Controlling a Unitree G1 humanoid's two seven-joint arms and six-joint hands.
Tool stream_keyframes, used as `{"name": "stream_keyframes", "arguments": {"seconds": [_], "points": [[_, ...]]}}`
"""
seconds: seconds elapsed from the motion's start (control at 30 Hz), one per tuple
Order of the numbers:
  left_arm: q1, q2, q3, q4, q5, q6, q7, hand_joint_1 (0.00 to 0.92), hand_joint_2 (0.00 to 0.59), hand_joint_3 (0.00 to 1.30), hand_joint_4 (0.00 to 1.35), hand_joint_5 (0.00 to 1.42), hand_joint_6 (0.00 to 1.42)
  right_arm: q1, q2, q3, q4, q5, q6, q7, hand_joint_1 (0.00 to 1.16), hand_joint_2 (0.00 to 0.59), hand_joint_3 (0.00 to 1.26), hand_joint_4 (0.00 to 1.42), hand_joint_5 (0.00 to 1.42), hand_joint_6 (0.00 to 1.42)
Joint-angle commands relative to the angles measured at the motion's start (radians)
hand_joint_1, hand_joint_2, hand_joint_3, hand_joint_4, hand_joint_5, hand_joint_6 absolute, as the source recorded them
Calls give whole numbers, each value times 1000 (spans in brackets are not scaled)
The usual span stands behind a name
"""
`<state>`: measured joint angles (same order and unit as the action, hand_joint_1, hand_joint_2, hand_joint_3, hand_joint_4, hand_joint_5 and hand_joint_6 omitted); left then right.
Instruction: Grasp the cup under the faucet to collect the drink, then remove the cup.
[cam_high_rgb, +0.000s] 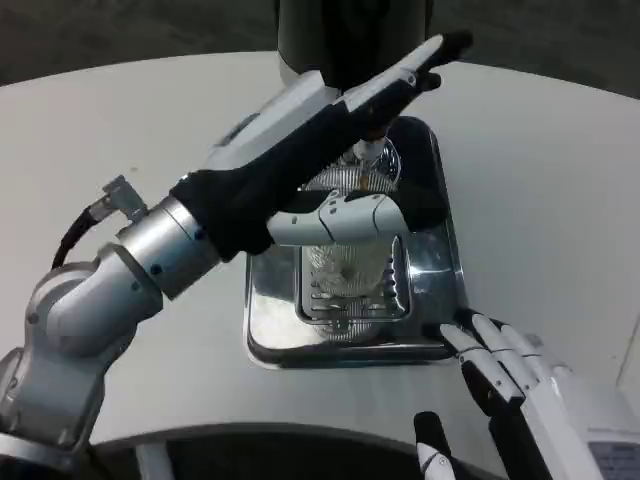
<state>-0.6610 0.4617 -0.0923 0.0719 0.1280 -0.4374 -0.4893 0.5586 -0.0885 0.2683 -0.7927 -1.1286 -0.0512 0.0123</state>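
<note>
A round white table (560, 160) takes up most of the view, its curved far edge running across the top and its near edge arcing along the bottom. Beyond the far edge lies a dark grey floor (130, 35) (mottled, perhaps carpet, though the texture is hard to tell). The light is even and soft, giving the tabletop a faint sheen.
</note>
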Motion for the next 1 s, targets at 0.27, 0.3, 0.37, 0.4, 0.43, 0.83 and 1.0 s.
{"name": "stream_keyframes", "arguments": {"seconds": [0.27, 0.3, 0.37, 0.4, 0.43, 0.83, 1.0], "points": [[3, 89, -37, -35, 104, -130, -13, 0, 86, 0, 0, 128, 95, 32, -4, -11, -7, 53, 3, 2, 401, 500, 107, 74, 86, 161], [6, 92, -39, -40, 108, -134, -11, 0, 86, 0, 0, 129, 96, 29, -4, -12, -4, 60, 4, 7, 406, 497, 105, 74, 86, 163], [10, 96, -41, -49, 113, -136, -7, 0, 86, 0, 0, 129, 97, 13, -6, -18, 9, 91, 6, 20, 410, 497, 103, 74, 86, 163], [14, 96, -42, -54, 116, -138, -3, 0, 86, 0, 0, 129, 97, 8, -7, -20, 13, 101, 5, 22, 422, 469, 89, 74, 86, 173], [17, 97, -42, -58, 119, -140, 0, 0, 86, 0, 0, 129, 98, -4, -6, -25, 21, 112, 8, 22, 435, 441, 85, 74, 86, 176], [17, 100, -47, -71, 127, -144, 7, 0, 96, 25, 0, 153, 103, -250, 67, -92, 176, 265, 134, 20, 581, 328, 3, 11, 50, 180], [22, 100, -49, -77, 126, -141, 8, 0, 98, 26, 0, 155, 104, -336, 71, -110, 247, 323, 152, 3, 602, 288, 0, 12, 50, 180]]}}
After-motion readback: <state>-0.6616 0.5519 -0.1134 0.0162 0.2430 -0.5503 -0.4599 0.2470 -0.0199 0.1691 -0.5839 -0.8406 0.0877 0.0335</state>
